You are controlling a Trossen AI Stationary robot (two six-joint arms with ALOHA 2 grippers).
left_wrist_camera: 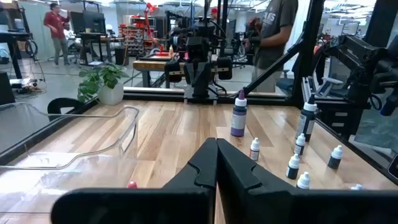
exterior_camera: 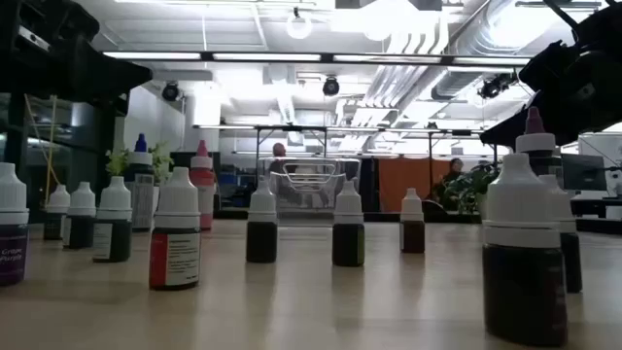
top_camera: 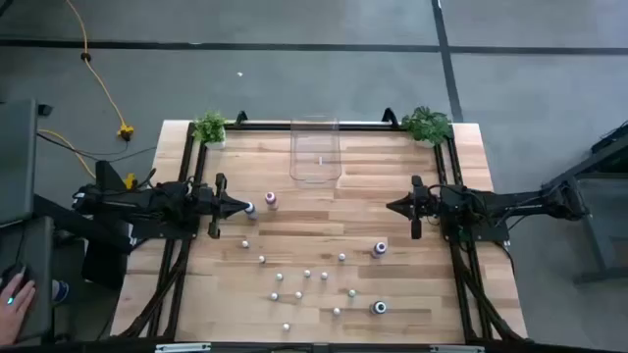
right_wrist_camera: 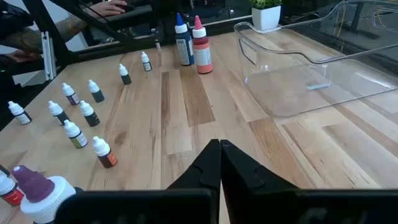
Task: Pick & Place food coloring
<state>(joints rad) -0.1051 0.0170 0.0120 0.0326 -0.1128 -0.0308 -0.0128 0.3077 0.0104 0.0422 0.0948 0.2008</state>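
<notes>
Opening of the pick-and-place: both arms poised at the table's side edges, no food coloring bottle grasped, bin unfilled

The left gripper hangs by the left edge, fingers clenched on nothing, its tip just beside a blue bottle and a red bottle; the right gripper waits by the right edge, likewise pinched together and holding nothing. The small bottles stand upright and scattered over the table toward its front edge, with a purple bottle and a dark bottle toward the right. The clear bin at the middle of the back edge appears to hold no bottle, only a small mark on its floor. By judgement, no pick has begun; the next move calls for parting the fingers, straddling one bottle and closing on its body
</notes>
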